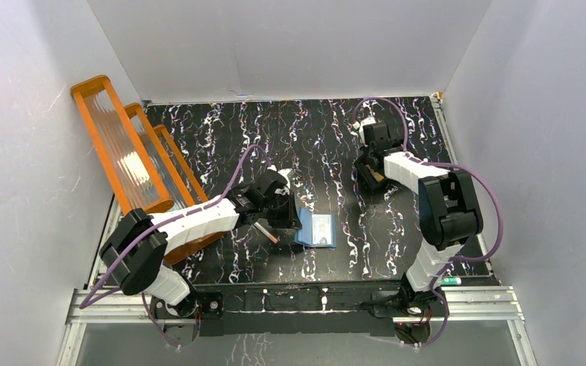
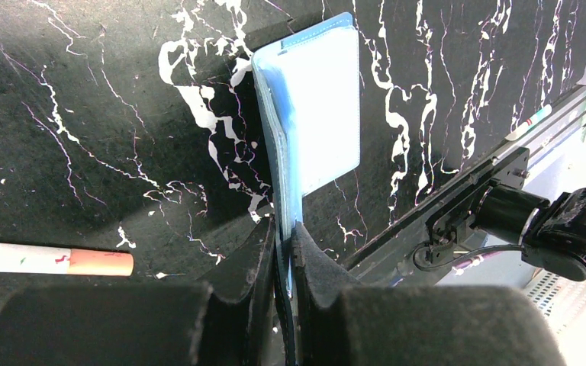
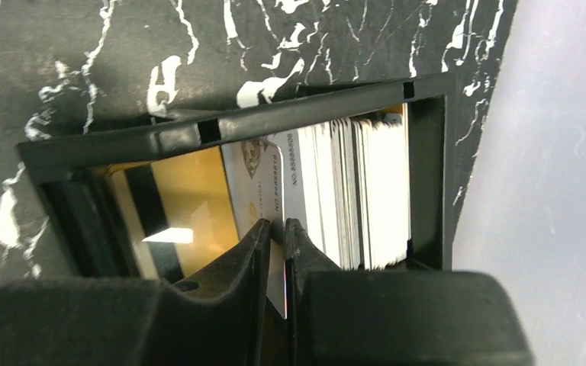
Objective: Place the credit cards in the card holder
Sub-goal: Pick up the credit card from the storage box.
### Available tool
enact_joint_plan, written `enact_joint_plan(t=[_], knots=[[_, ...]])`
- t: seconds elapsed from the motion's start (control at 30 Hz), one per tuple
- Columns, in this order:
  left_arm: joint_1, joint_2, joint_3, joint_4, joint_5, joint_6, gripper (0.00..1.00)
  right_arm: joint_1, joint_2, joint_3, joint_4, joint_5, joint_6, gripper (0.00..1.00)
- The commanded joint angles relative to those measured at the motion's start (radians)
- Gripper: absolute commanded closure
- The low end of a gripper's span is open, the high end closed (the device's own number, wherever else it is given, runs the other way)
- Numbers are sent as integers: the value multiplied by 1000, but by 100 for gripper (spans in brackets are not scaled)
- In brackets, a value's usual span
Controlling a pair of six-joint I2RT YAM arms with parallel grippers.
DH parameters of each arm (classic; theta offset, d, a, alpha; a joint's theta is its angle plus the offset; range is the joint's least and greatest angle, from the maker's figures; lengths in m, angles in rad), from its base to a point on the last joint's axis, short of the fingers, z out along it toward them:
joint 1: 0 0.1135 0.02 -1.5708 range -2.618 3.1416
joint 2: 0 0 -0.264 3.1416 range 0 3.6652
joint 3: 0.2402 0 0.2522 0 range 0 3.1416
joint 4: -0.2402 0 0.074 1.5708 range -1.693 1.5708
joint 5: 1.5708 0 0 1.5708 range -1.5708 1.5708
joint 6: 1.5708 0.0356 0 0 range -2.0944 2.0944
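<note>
Pinched in my right pincer (image 3: 276, 227), a silver card (image 3: 263, 171) stands in the tray (image 3: 275, 118) at the desk's (image 1: 397, 137) far right corner. My left pincer (image 2: 284, 229) clamps the holder (image 2: 324, 107) near the front edge's middle, leftward and nearer.

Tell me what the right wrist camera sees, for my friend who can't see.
The right gripper pinches one silver card standing on edge in a black tray. A gold card stands on one side of it, a row of white cards on the other.
</note>
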Motion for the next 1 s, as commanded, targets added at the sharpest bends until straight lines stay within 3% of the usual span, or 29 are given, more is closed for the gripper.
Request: enact_joint_plan(t=[0.0,0.17,0.4,0.73,0.97], knots=[[-2,-35,-5,9,-7,-1,97,0,-94,52,-73,-96,90,93],[-2,-28,-6,10,-11,-10,97,6,-123,66,-162,-148,134,100],[-2,-23,-11,27,-21,-28,96,27,-133,139,-313,-157,202,100],[30,-47,-73,155,-33,-103,97,135,-193,241,-493,-63,344,100],[45,0,-113,288,38,-164,94,249,-272,230,-511,-132,478,100]])
